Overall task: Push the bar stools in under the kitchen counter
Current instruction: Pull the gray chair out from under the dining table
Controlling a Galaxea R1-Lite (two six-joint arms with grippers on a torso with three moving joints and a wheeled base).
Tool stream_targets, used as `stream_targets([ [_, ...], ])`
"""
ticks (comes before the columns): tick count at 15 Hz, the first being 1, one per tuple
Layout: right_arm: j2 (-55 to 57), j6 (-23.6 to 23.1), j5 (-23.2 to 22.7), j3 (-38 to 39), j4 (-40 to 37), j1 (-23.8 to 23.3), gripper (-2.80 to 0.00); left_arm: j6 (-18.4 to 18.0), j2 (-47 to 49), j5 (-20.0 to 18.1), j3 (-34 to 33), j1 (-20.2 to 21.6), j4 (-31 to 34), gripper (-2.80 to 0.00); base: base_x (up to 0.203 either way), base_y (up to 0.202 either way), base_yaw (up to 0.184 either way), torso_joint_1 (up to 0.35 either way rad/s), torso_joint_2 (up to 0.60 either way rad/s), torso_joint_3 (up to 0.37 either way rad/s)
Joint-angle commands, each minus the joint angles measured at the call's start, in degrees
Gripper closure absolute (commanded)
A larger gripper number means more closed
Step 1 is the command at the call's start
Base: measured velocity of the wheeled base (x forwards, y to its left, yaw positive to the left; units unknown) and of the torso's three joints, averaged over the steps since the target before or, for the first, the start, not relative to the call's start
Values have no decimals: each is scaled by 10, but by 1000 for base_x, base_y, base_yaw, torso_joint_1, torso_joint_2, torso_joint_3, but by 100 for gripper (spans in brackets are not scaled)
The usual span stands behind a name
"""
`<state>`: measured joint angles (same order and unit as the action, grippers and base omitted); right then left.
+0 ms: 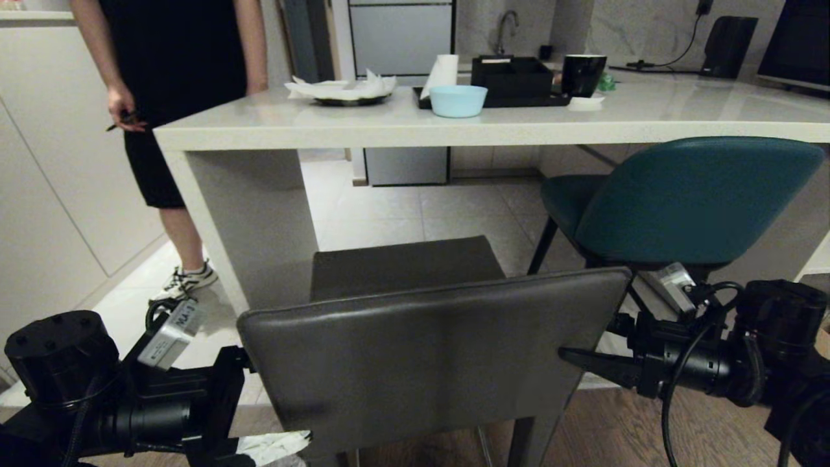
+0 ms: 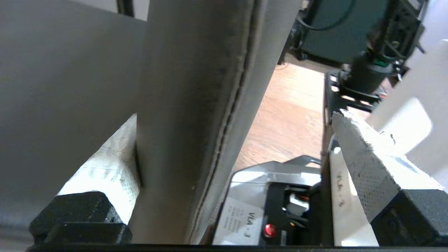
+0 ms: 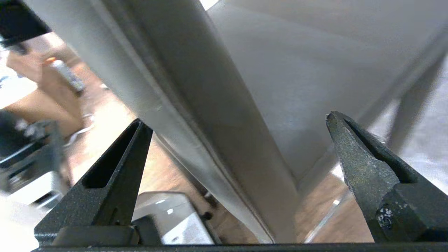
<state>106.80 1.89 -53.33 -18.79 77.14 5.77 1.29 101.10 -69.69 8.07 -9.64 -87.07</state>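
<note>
A white sticker reads "VLA - 3". It sits on a grey housing seen between the fingers of the left gripper. A white strip just beside the far finger shows "VLA - 3" too. The smaller print under it is too tiny to read.

Home kitchen: off-white stone desk with bar stools, sink tap at twelve o'clock, blue bowl, black mug, tiled floor.
</note>
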Motion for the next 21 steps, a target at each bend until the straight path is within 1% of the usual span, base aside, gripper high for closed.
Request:
stream_targets([
  [1, 16, 1, 62, -25, 5, 8, -280, 0, -8, -4, -1, -3, -6, -280, 0, 0, 0, 0, 0, 0],
  [2, 20, 1, 101, -40, 5, 23, -280, 1, -13, -4, -2, -2, -6, -280, 0, 0, 0, 0, 0, 0],
  [4, 29, 1, 128, -53, 5, 44, -280, 1, -15, -4, -6, -3, -6, -280, 0, 0, 0, 0, 0, 0],
  [7, 51, 1, 180, -80, 6, 47, -280, 3, -25, -4, -4, -4, -6, -280, 0, 0, 0, 0, 0, 0],
  [9, 50, -1, 184, -79, 6, 47, -280, 21, -30, -4, -2, -3, -6, -280, 0, 0, 0, 0, 0, 0],
  [10, 46, -1, 183, -76, 6, 47, -280, 23, -25, -1, -1, 2, -6, -280, 0, 0, 0, 0, 0, 0],
  [12, 31, -1, 181, -68, 6, 42, -280, 24, -21, 34, 2, 14, -6, -280, 0, 0, 0, 0, 0, 0],
  [13, 19, 1, 176, -60, 5, 32, -280, 25, -21, 40, 2, 28, -6, -280, 0, 0, 0, 0, 0, 0],
  [15, -6, 5, 134, -39, 5, 8, -280, 26, -21, 42, 1, 67, -6, -280, 0, 0, 0, 0, 0, 0],
  [16, -18, 10, 126, -30, 5, 4, -280, 26, -23, 43, 0, 86, -6, -280, 0, 0, 0, 0, 0, 0],
  [17, -34, 18, 125, -19, 5, 3, -280, 26, -27, 44, -4, 113, -6, -280, 0, 0, 0, 0, 0, 0],
  [19, -79, 51, 128, 2, 5, 3, -280, 26, -44, 46, -26, 172, -6, -280, 0, 0, 0, 0, 0, 0],
  [20, -108, 73, 129, 14, 5, 3, -280, 26, -57, 53, -42, 194, -6, -280, 0, 0, 0, 0, 0, 0],
  [21, -138, 95, 134, 27, 4, 3, -280, 27, -68, 81, -51, 200, -6, -280, 0, 0, 0, 0, 0, 0],
])
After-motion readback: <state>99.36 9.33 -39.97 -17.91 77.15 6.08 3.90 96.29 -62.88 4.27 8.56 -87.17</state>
